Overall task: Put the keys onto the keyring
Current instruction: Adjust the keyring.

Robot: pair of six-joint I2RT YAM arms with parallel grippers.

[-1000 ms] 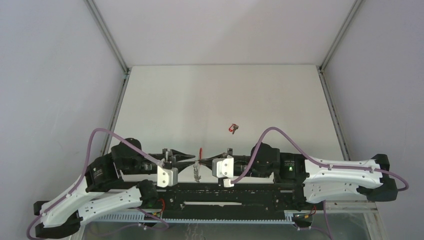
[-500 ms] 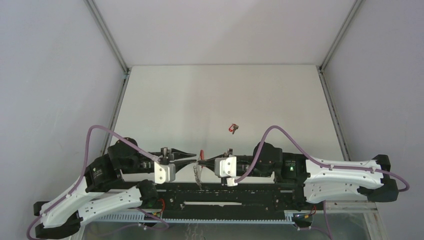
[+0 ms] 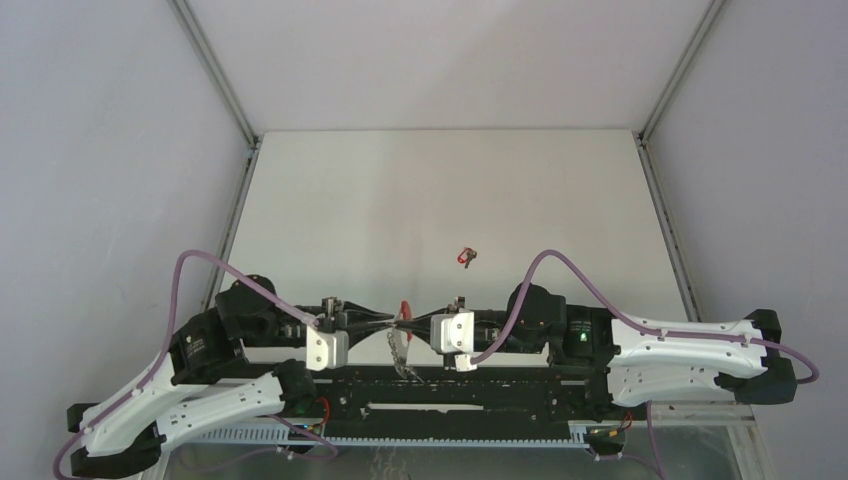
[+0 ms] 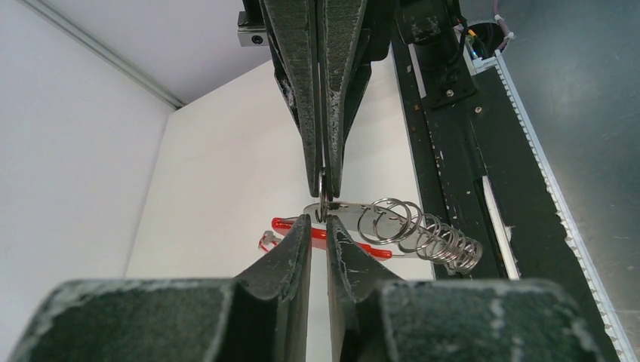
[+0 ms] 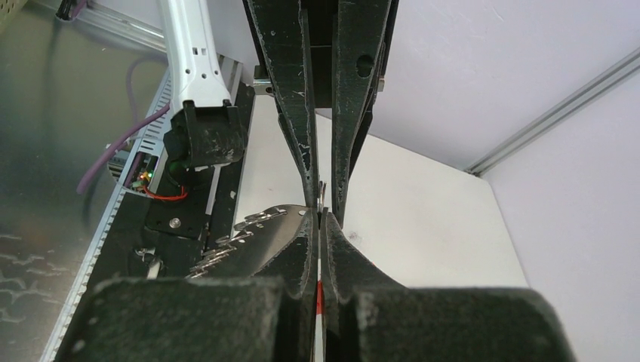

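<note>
Left fingers (image 3: 370,318), right fingers (image 3: 425,318) tip-to-tip at red strap (image 3: 403,308), keys (image 3: 400,352) apparently dangling below

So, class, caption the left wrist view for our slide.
Right gripper pinches the keyring tip-to-tip with left gripper; keys and red strap alongside.

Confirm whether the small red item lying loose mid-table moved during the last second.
No. The small red item keeps the same spot on the table, unchanged against its far edge.

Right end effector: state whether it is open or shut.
Shut. In the left wrist view the right end effector pinches the thin keyring, its tips pressed together.
</note>
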